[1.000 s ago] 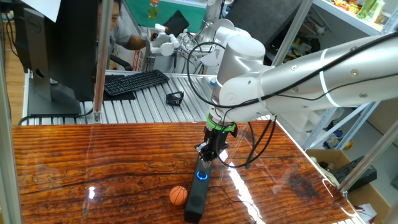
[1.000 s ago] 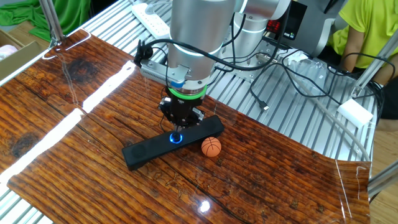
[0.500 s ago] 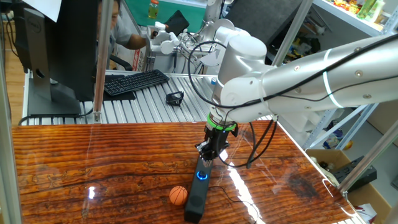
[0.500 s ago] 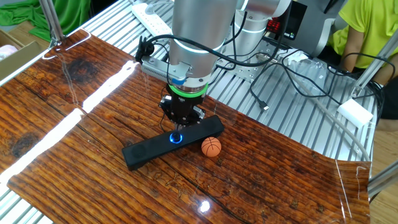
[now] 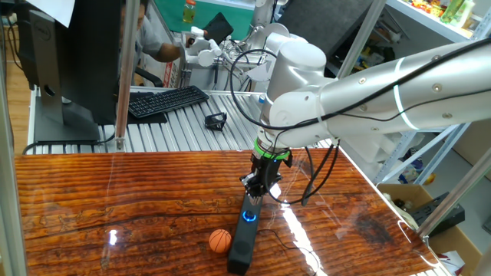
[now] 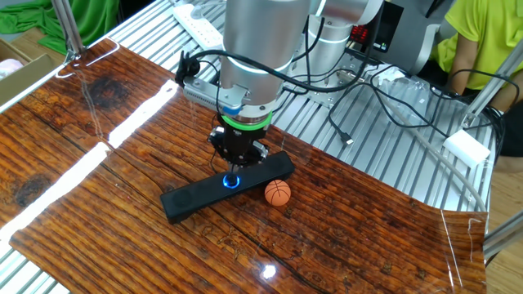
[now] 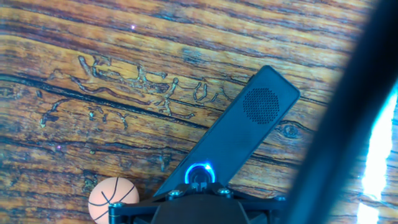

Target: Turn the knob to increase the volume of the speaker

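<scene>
The speaker [image 5: 240,244] is a long slim black bar lying on the wooden table; it also shows in the other fixed view [image 6: 192,198] and the hand view [image 7: 242,130]. Its knob [image 5: 248,216] glows with a blue ring near the bar's middle [image 6: 232,181] [image 7: 200,173]. My gripper [image 5: 252,201] stands upright right over the knob [image 6: 234,172], its two narrow fingertips close together just above the dial [image 7: 200,184]. The gripper body hides part of the knob in the hand view.
A small orange ball [image 5: 220,241] lies against the speaker's side [image 6: 278,192] [image 7: 112,199]. A black keyboard [image 5: 167,100], a monitor [image 5: 69,61] and a small black object [image 5: 215,120] stand on the metal bench behind. Cables [image 6: 368,90] and a white box [image 6: 466,149] lie beyond the table edge.
The wrist has turned slightly about its upright axis over the knob, the side bracket shifting. The speaker and the ball have not moved.
</scene>
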Motion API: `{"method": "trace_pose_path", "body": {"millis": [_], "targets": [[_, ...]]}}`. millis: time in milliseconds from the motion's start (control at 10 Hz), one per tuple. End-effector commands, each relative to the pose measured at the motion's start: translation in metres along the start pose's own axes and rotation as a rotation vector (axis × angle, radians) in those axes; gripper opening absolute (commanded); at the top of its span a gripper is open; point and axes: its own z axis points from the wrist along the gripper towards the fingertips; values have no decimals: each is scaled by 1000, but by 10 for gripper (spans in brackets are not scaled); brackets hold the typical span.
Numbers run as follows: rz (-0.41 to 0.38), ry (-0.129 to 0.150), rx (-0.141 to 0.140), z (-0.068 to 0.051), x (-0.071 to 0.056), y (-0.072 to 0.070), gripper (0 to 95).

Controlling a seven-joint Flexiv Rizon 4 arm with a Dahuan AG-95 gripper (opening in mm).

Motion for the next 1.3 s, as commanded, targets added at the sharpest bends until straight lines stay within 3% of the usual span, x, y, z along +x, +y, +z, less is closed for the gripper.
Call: {"method": "trace_pose_path", "body": {"millis": [100, 300, 400, 900, 1300], "targets": [[-9, -5, 0, 4, -6, -2, 0], [-32, -4, 13, 4, -15, -3, 0], [-49, -5, 41, 1, -19, -4, 0], [-45, 2, 31, -1, -21, -5, 0], [-78, 35, 26, -1, -21, -5, 0]]}}
